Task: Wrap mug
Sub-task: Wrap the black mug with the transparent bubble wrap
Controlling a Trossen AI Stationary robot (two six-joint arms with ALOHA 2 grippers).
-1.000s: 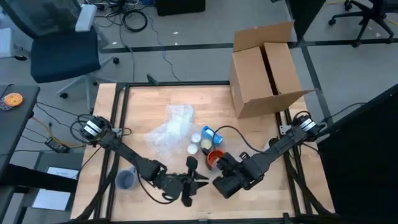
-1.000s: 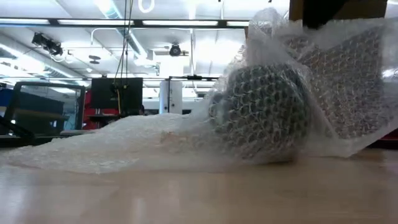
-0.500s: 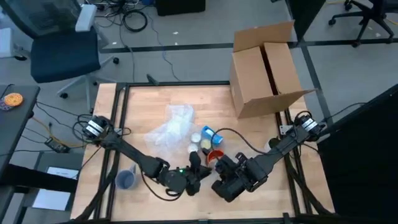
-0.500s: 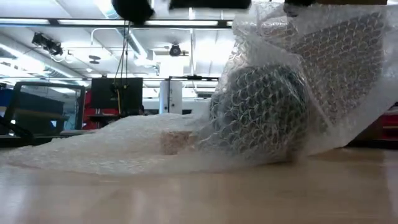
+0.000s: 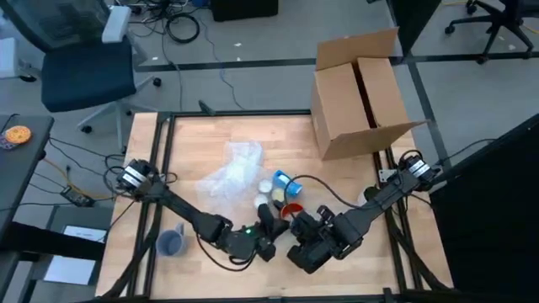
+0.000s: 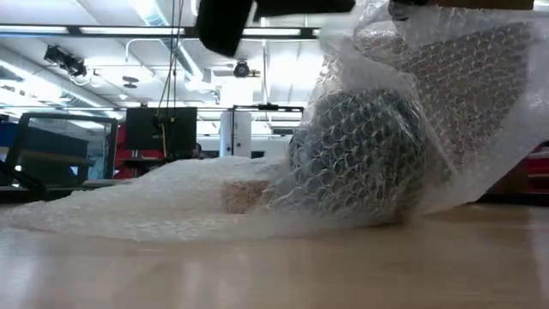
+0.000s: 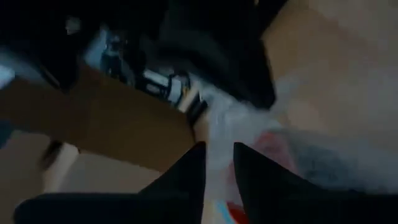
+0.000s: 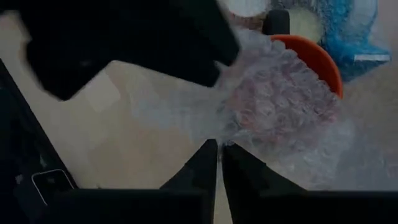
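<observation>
An orange mug (image 8: 314, 57) lies under a sheet of clear bubble wrap (image 6: 369, 154) near the table's front middle (image 5: 290, 210). In the low view it shows as a dark round shape (image 6: 360, 159) with the wrap drawn up over it. My right gripper (image 8: 217, 158) is shut on the wrap on the mug's near side (image 5: 299, 236). My left gripper (image 7: 219, 168) stands just left of the mug (image 5: 269, 221), its fingers close together with pale wrap between them. My left gripper has a bit of the bubble wrap (image 7: 217, 134) between its two fingers, beside the mug. How many layers it has I cannot tell. My right gripper pinches an edge of the bubble wrap (image 8: 219, 134) between its two fingers, on the mug's near side. The wrap runs taut from the fingers up over the mug, which stays on the table.
More bubble wrap (image 5: 232, 172) lies bunched toward the table's middle. A blue cup (image 5: 286, 180) and a white cup (image 5: 266, 187) stand just beyond the mug. A grey cup (image 5: 169, 242) stands at the front left, and an open cardboard box (image 5: 362, 93) at the far right.
My left gripper has moved toward the table's right, up to the mug, and its spread fingers have come together on the wrap. The wrap's right flap, which was already lifted off the table, has been drawn up closer around the mug.
</observation>
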